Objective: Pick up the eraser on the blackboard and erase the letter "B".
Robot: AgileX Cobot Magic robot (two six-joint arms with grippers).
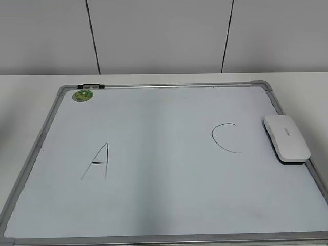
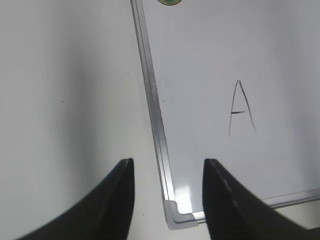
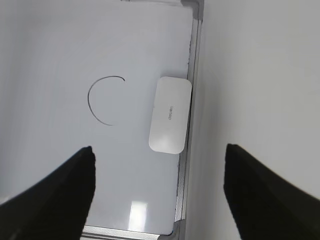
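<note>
The blackboard (image 1: 164,154) is a white dry-erase board with a silver frame, lying flat on the table. It bears a black "A" (image 1: 97,162) at the left and a "C" (image 1: 225,137) at the right. No letter "B" shows between them. The white eraser (image 1: 286,138) lies on the board's right edge beside the "C"; it also shows in the right wrist view (image 3: 170,114). My left gripper (image 2: 168,162) is open above the board's near left corner. My right gripper (image 3: 159,149) is wide open, held well away from the eraser. Neither gripper shows in the exterior view.
A small round green magnet (image 1: 82,95) sits at the board's far left corner, next to a black and white clip (image 1: 91,86) on the frame. The white table (image 1: 20,113) surrounds the board. A panelled wall (image 1: 164,36) stands behind.
</note>
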